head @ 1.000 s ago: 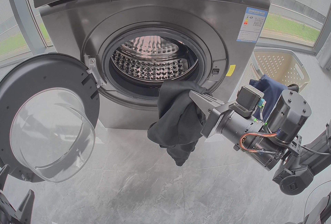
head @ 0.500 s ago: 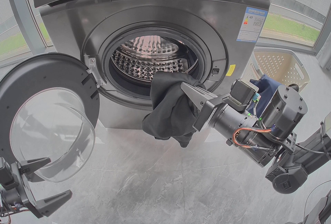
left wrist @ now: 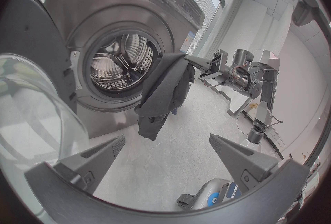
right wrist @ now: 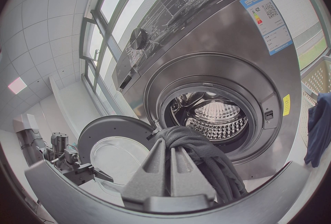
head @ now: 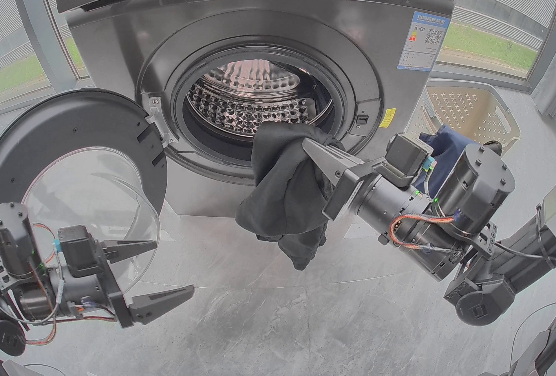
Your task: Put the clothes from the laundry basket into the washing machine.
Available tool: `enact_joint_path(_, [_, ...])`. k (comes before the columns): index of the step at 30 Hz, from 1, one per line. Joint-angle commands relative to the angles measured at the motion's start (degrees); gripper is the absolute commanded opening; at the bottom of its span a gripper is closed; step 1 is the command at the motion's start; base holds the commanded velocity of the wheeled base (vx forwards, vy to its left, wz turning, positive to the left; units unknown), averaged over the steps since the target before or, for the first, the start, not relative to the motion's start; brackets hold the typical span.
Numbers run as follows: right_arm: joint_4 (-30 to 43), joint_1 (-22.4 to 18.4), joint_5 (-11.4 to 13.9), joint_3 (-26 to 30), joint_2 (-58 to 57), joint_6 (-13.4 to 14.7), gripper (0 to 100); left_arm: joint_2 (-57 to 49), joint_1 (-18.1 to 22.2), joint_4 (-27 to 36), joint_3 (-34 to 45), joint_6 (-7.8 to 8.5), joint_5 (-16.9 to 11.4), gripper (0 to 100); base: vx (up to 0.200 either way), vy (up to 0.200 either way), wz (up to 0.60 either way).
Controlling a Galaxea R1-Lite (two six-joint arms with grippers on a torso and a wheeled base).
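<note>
Head view: the limp dark grey cloth garment point(head: 286, 186) hangs from my right end effector point(head: 310, 146), pinched tight on a fold near its top. Its upper edge sits just before the round opening and the tail droops below the lip, above the grey stone floor point(head: 260, 313). I judge the high grip is meant to carry the bulk over that lip into the perforated steel drum point(head: 255, 99) of the silver front-loading washing machine point(head: 370, 41). The round glass-bowled door point(head: 75, 128) stands swung fully left, leaving the path free. My left end effector point(head: 174, 268) is spread wide and empty, low beside the door, well apart from the cloth. The beige perforated plastic laundry basket point(head: 472, 108) at the machine's right holds a navy blue garment point(head: 452, 148), waiting.
</note>
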Motion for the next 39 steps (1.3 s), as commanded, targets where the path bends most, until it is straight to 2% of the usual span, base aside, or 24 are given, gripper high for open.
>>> enact_joint_path(1, [-0.04,0.20,-0.33,0.28,0.18,0.04,0,12.15,-4.12,-3.85,-3.03,-0.18,1.02,100,0.000,0.000,0.00])
enact_joint_path(8, [-0.04,0.29,-0.42,-0.43,1.15,0.04,0,17.43,-5.61,-4.47,-3.64,-0.44,0.85,100,0.000,0.000,0.00])
enact_joint_path(15, [-1.62,0.29,-0.50,-0.25,1.59,0.04,0,22.26,-7.02,-9.04,-4.70,-0.79,0.94,100,0.000,0.000,0.00])
enact_joint_path(21, [-2.59,0.46,-0.59,-0.43,3.08,-0.05,0,27.53,-11.59,-12.47,-7.42,-3.52,1.11,100,0.000,0.000,0.00])
enact_joint_path(27, [-3.38,0.81,-0.68,-0.78,4.49,-0.14,0,30.52,-12.21,-13.70,-10.50,-4.13,2.96,100,0.000,0.000,0.00])
enact_joint_path(33, [-3.38,0.81,-0.68,-1.75,4.75,-0.14,0,32.37,-14.40,-15.45,-12.43,-10.37,2.96,100,0.000,0.000,0.00])
enact_joint_path(35, [-3.29,0.81,-0.68,-1.83,4.75,-0.14,0,33.68,-14.67,-15.63,-13.22,-10.99,3.05,100,0.000,0.000,0.00])
enact_joint_path(39, [-3.38,0.81,-0.77,-1.92,4.66,-0.14,0,36.76,-14.75,-16.86,-14.63,-11.07,3.84,100,0.000,0.000,0.00])
